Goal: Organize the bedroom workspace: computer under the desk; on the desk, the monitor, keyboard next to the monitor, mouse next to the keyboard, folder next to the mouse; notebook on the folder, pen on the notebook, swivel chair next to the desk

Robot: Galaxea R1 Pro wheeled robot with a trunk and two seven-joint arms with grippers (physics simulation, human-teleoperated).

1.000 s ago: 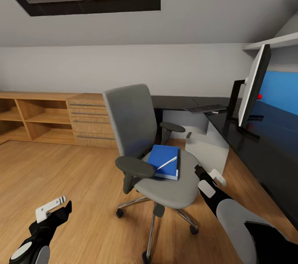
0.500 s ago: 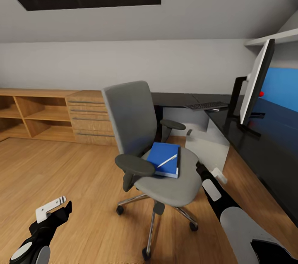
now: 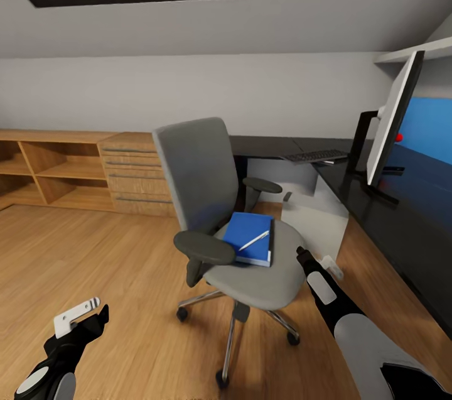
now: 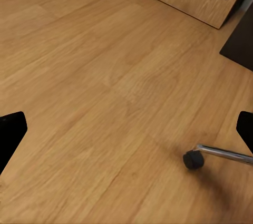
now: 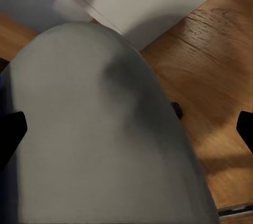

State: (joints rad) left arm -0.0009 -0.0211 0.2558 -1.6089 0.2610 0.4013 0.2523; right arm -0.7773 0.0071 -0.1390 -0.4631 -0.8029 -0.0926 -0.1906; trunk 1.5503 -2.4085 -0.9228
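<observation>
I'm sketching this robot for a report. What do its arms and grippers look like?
Both arms are black with rounded pale grey shells. The left gripper has a flat white finger with small dark marks; the right gripper is black with white fingers and a white forearm patch.

The head camera has tilted downward, and the right gripper point(image 3: 314, 260) has edged nearer the swivel chair point(image 3: 242, 224).

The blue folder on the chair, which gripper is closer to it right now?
Right. The right gripper sits beside the swivel chair seat, near the folder. The left gripper hangs low over the floor, farther off.
</observation>
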